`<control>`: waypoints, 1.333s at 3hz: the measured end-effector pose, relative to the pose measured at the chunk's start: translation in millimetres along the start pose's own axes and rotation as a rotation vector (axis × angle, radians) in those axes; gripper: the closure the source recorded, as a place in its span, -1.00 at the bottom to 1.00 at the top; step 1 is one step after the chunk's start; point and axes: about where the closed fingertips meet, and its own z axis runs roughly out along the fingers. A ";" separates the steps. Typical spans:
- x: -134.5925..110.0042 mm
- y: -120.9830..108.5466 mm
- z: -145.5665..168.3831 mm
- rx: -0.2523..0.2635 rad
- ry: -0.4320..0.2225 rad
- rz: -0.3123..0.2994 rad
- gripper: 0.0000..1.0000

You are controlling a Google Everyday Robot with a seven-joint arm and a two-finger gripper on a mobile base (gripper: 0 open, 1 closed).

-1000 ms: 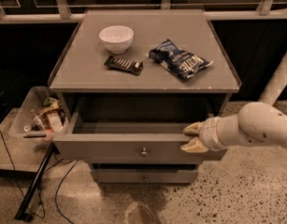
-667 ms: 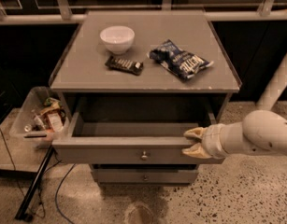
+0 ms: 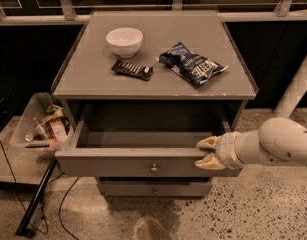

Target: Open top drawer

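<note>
The top drawer (image 3: 123, 162) is a wide grey drawer with a small round metal knob (image 3: 154, 169) mid-front. It stands pulled out from the grey cabinet, its plain grey interior (image 3: 143, 139) showing and empty. My gripper (image 3: 206, 153) is at the right end of the drawer front. One cream finger (image 3: 207, 142) lies over the top edge and the other (image 3: 208, 162) against the front face, so the fingers straddle the front panel.
On the cabinet top (image 3: 93, 81) are a white bowl (image 3: 124, 41), a dark snack bar (image 3: 132, 69) and a blue chip bag (image 3: 191, 63). A lower drawer (image 3: 154, 189) is closed. A clear bin of clutter (image 3: 40, 126) sits left on the floor, with a black pole (image 3: 35, 199) and cables.
The drawer has slid further out toward the camera, and my gripper has moved with it, staying at the right end of the front panel.
</note>
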 end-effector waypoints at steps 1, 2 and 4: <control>0.0 0.0 0.0 0.000 0.000 0.000 -0.30; 0.0 0.0 0.0 0.000 0.000 0.000 -0.29; 7.0 8.2 -3.4 -0.009 0.010 0.007 0.66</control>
